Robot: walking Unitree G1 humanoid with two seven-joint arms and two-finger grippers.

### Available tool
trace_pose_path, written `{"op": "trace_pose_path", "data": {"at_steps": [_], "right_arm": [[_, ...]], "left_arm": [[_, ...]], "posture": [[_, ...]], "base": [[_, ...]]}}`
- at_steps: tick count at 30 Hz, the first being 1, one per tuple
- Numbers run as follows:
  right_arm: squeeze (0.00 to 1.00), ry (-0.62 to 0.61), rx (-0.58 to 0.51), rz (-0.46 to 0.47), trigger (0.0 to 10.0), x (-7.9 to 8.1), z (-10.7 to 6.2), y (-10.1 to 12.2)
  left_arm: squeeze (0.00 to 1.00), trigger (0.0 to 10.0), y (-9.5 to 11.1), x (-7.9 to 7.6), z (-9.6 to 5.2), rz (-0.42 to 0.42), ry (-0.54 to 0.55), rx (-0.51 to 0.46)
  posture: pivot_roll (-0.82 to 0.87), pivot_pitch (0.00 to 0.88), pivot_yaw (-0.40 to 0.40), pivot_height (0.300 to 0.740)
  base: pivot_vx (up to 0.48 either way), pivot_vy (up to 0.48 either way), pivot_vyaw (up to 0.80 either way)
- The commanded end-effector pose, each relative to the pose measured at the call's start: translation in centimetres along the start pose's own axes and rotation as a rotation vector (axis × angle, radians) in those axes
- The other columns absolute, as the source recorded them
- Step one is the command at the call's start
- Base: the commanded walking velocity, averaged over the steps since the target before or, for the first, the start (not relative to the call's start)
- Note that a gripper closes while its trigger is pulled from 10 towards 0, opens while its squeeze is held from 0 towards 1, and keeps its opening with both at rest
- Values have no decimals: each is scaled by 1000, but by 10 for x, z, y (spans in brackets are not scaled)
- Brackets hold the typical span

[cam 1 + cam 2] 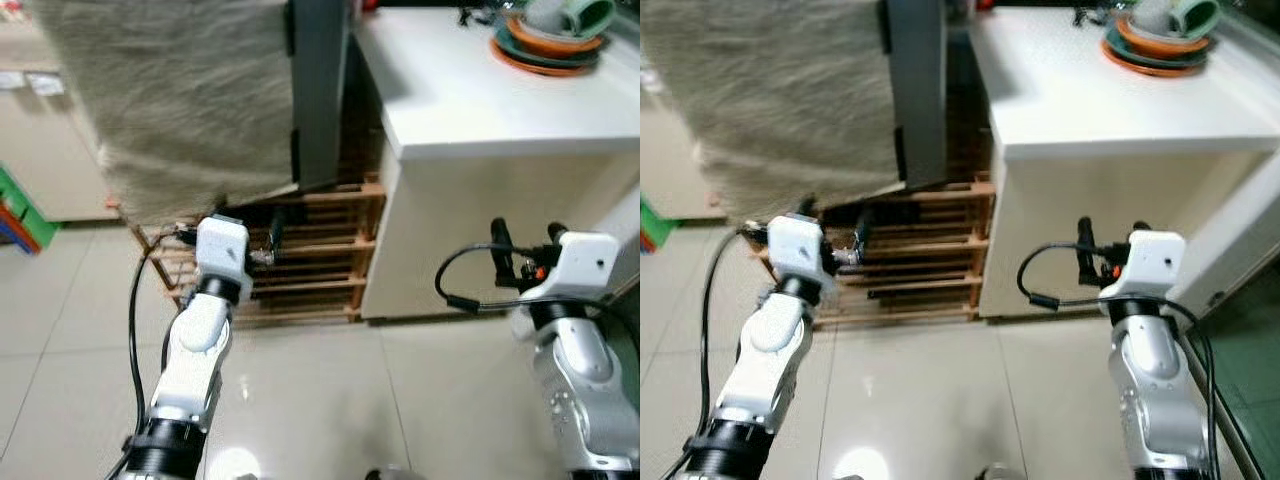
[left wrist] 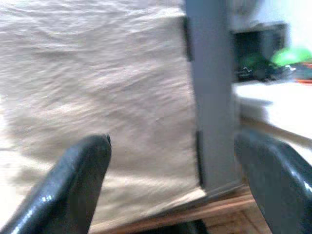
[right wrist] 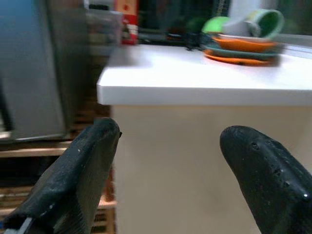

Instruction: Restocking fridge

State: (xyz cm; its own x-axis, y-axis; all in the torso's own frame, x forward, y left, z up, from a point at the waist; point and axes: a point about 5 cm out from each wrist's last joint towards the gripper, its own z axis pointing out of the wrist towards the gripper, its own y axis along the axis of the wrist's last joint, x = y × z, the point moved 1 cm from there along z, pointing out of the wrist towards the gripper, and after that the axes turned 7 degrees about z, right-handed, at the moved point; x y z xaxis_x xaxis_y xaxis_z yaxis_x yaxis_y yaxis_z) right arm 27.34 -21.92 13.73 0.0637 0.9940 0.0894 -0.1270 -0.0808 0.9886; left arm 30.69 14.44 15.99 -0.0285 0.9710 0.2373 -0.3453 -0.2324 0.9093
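Fridge [image 1: 318,90] beside stacked plates [image 1: 548,48]

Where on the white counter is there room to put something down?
Most of the white counter is bare, from its front edge back toward the stack of plates. The far right corner is crowded by that stack, with a green cup on top.

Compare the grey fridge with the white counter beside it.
The fridge is grey and stands tall; the counter is white and low with a flat top. A beige cloth covers the fridge's front, while the counter carries stacked dishes. The fridge rests on a wooden pallet. Both stand side by side.
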Motion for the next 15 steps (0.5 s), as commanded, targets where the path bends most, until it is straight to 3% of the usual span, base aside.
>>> {"op": "trace_pose_path", "data": {"at_steps": [1,4,7,12,15], "right_arm": [[0,24,-33,11,10000,5,0,6],[0,34,-41,29,10000,9,0,4],[0,41,-43,44,10000,11,1,5],[0,106,-33,33,10000,23,9,7],[0,129,-6,45,10000,30,16,3]], "left_arm": [[0,10000,-1,9,-4,-15,59,52],[0,10000,-8,18,-13,-52,116,145],[0,10000,-10,19,-14,-65,135,171],[0,10000,-2,12,-3,-99,133,162],[0,10000,-1,11,-2,-135,149,178]], "posture": [[-115,0,7,740],[-123,0,15,740],[-123,0,13,740],[-112,0,-9,740],[-113,0,-35,740]], "base": [[0,0,0],[0,0,0],[0,0,0],[0,0,352],[357,0,371]]}}
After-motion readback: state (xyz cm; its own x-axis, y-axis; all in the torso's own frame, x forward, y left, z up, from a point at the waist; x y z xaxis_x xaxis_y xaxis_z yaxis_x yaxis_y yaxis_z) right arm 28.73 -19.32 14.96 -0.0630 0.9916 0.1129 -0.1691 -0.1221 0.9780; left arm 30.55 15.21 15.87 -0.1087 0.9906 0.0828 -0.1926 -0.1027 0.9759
